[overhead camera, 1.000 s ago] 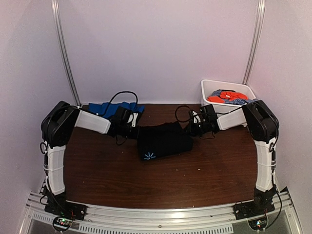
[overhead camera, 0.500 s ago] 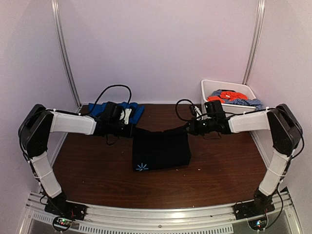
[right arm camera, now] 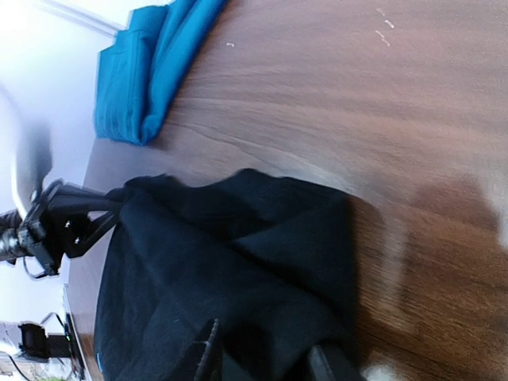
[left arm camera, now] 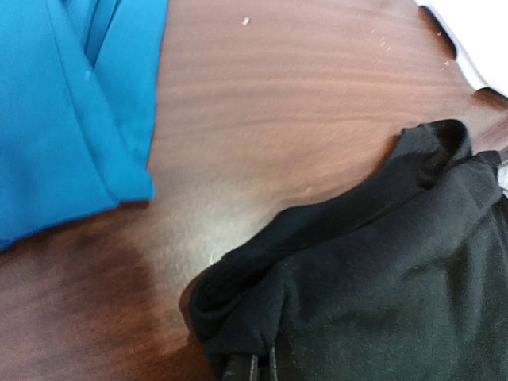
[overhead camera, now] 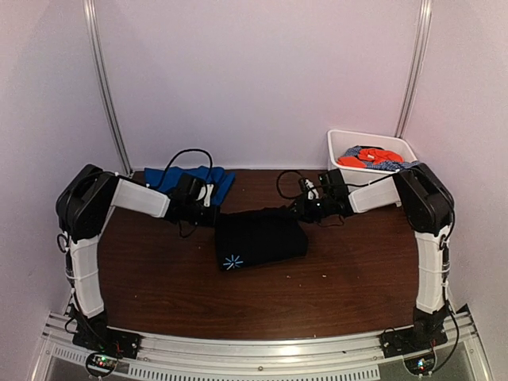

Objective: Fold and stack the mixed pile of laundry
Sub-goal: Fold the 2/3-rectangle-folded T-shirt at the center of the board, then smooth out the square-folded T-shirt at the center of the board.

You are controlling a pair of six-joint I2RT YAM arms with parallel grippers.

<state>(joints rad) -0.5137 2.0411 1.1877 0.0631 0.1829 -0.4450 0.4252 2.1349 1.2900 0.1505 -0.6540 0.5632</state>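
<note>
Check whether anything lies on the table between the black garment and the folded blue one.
Nothing visible does. In the left wrist view only bare table separates the black garment from the blue garment. The two lie apart, not touching, and the top view shows no other item between them.

Black garment (left arm camera: pixel 381 270) clamped at its far edge.
The left gripper (left arm camera: pixel 255 368) pinches the bunched black edge with its jaws together. The blue garment (left arm camera: pixel 63 111) lies apart, upper left, on the wooden table (left arm camera: pixel 270 95).
</note>
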